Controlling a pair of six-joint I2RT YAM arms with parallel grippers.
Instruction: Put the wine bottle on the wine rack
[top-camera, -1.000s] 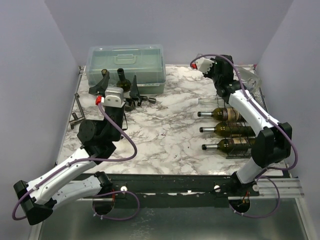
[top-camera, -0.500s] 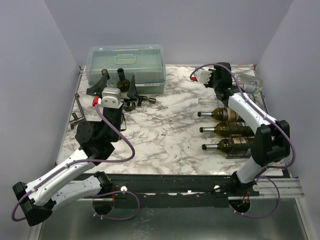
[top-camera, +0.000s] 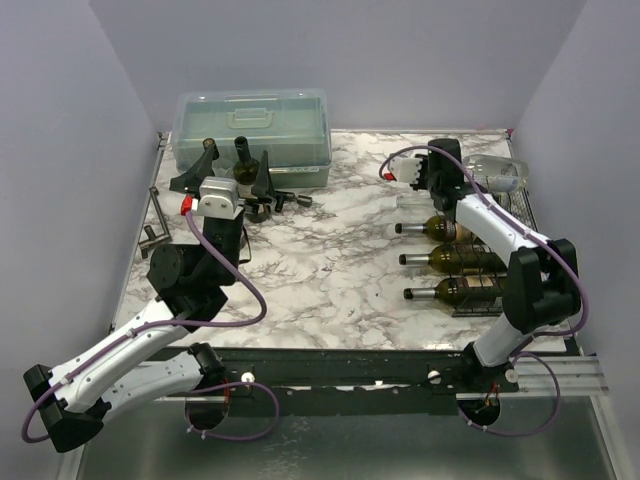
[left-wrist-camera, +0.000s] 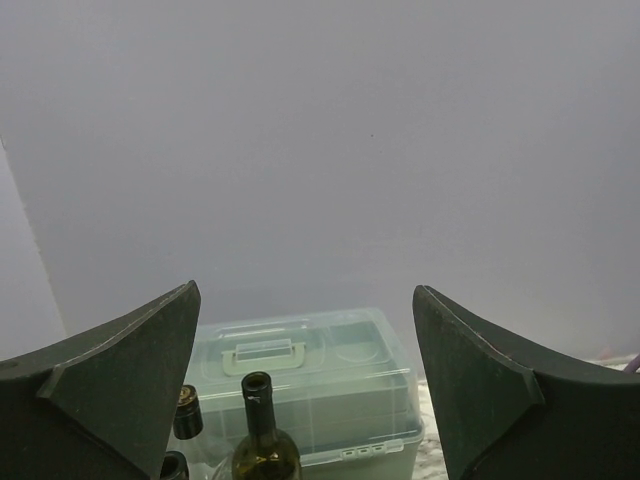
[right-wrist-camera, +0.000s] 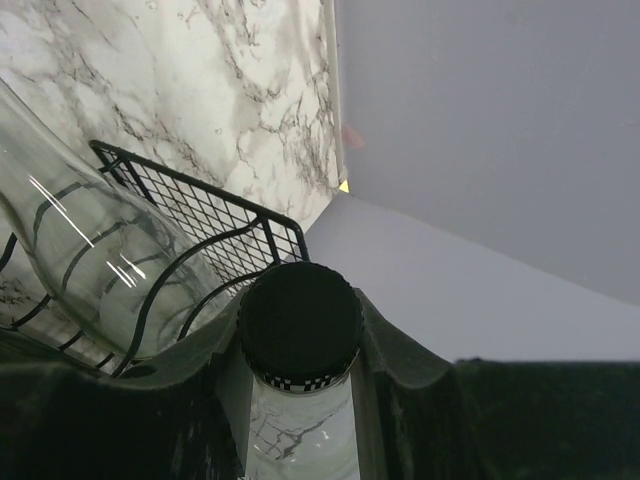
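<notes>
The wine bottle (right-wrist-camera: 300, 432), clear glass with a black screw cap (right-wrist-camera: 300, 315), sits at the far end of the wine rack (right-wrist-camera: 200, 215), close to the table's far right corner and the right wall. The right gripper (right-wrist-camera: 299, 345) is clenched on its neck, one dark finger on each side just under the cap. Behind the cap the right wrist view shows the rack's mesh end panel and its curved black wires. Whether the bottle's weight already rests on a cradle cannot be told. A clear glass body fills the left of that view, with the wires visible through it; I cannot tell whether it belongs to the held bottle or to another one.

Seen from above, three dark green bottles (top-camera: 462, 260) lie side by side in the rack's nearer cradles, with their necks pointing left toward the middle of the marble table (top-camera: 330, 250).

Well apart, on the far left of the table, the left gripper (top-camera: 236, 168) is released, with its fingers spread wide. An upright dark green bottle (left-wrist-camera: 262, 430) with an open mouth stands in the gap between them, touched by neither. A second, foil-capped neck (left-wrist-camera: 187, 412) shows just left of it. Behind both stands a translucent grey-green plastic box (top-camera: 252, 125) with a handle moulded into its lid, against the back wall.
</notes>
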